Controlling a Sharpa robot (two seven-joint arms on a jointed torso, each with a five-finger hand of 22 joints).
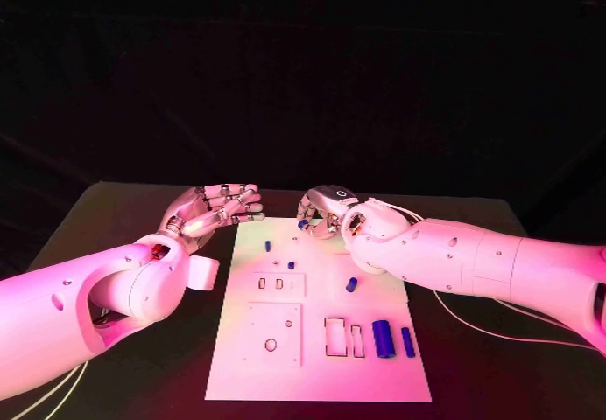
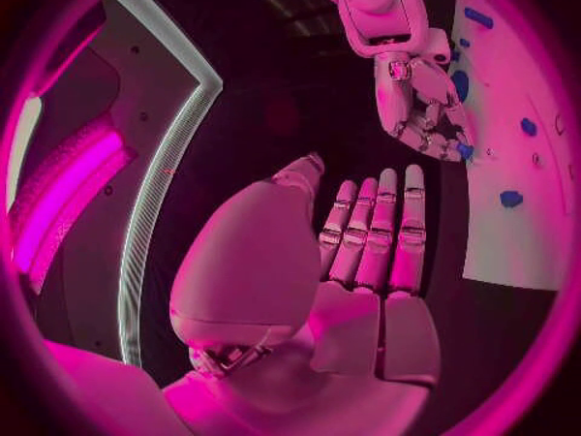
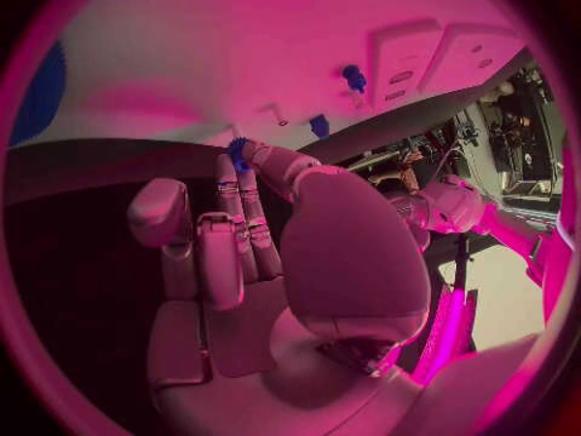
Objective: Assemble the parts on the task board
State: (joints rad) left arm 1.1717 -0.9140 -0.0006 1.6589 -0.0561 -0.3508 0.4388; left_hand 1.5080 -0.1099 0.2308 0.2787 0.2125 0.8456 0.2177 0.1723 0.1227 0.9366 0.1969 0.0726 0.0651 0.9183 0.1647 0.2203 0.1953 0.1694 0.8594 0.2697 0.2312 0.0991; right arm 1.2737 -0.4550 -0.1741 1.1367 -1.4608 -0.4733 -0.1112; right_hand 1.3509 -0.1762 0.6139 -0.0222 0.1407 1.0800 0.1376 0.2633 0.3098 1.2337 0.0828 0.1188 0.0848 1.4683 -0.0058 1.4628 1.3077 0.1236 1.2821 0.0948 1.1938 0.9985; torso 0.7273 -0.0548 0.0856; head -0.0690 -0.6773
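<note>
Right hand [image 1: 331, 213] pinches small blue part [image 3: 237, 149] — axis unclear; left hand [image 1: 212, 210] empty, fingers apart.

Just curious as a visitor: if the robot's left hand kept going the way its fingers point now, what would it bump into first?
Probably the right hand. The left hand hovers open past the white board's far left corner, fingers aimed across at the right hand, which pinches a small blue piece. The gap between looks free, though depth is hard to judge.

A robotics lab or demo booth: a black-draped worktop [image 1: 139, 219] against dark curtains carries a white task board [image 1: 316, 367] with cut-outs, and a bench crowded with equipment [image 3: 521, 145] stands at the room's edge.
</note>
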